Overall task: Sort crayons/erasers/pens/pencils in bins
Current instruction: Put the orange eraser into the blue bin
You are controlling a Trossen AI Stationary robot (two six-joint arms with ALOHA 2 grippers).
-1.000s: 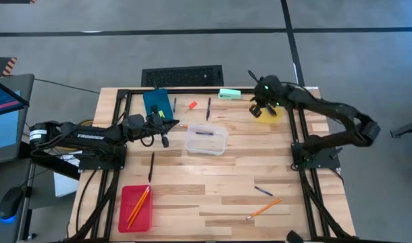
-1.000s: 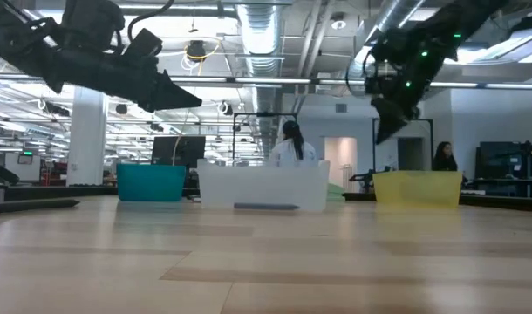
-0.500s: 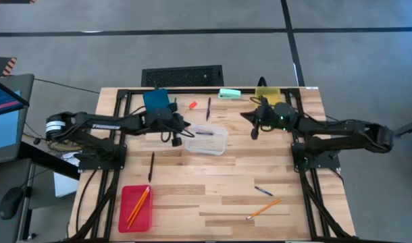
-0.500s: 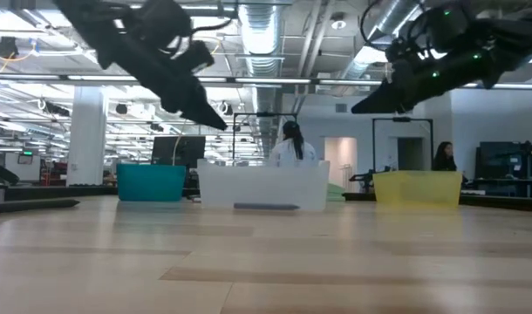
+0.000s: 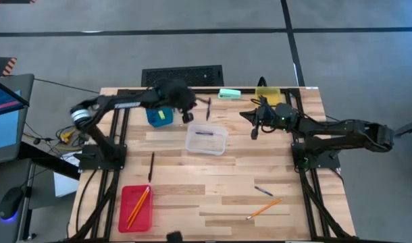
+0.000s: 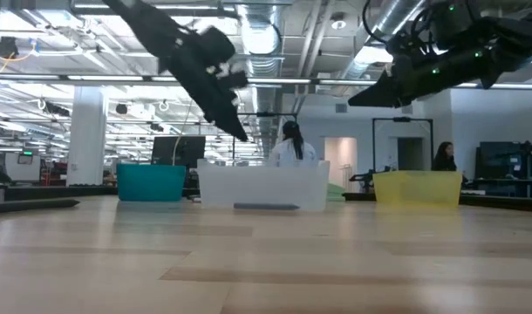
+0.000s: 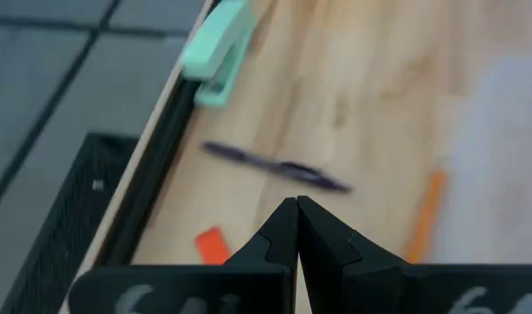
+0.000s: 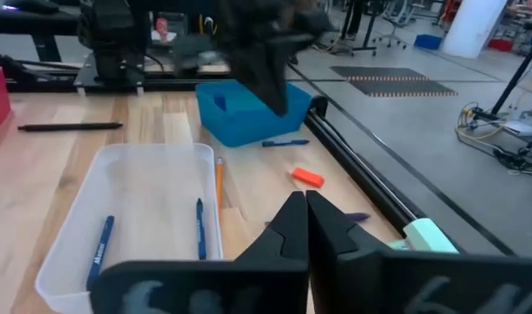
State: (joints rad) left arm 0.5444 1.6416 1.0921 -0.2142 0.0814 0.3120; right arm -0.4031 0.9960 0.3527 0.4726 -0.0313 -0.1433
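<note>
- Hovering above the far part of the desk (image 5: 213, 182): left end effector (image 5: 186, 115), fingers pressed together, holding nothing, just past the far-left corner of the clear bin (image 5: 206, 140).
- Seen past its fingertips in the left wrist view: dark-blue pen (image 7: 275, 166) lying loose on the wood, orange-red eraser (image 7: 212, 245) near the desk's black edge rail, mint-green object (image 7: 215, 52) further along that edge, orange pencil (image 7: 423, 214) beside the clear bin's wall.
- Blue bin (image 5: 158, 115) just beside the left end effector, partly under the left arm, with a yellow piece inside.
- Right end effector (image 5: 254, 128) also raised, fingers pressed together, empty, between the clear bin and the yellow bin (image 5: 267, 92).
- Clear bin holding two blue pens per the right wrist view (image 8: 100, 251), (image 8: 199, 228).
- Another blue pen (image 8: 286, 142) on the wood beside the blue bin.
- Thin dark stick (image 5: 151, 166) lying loose, left of centre.
- Red bin (image 5: 136, 206) at the near-left corner with two orange pencils (image 5: 138, 202) inside.
- Near right: short blue pen (image 5: 263, 192) and orange pencil (image 5: 263, 208) lying loose, close together.
- Low view: two people standing in the room behind the bins.
</note>
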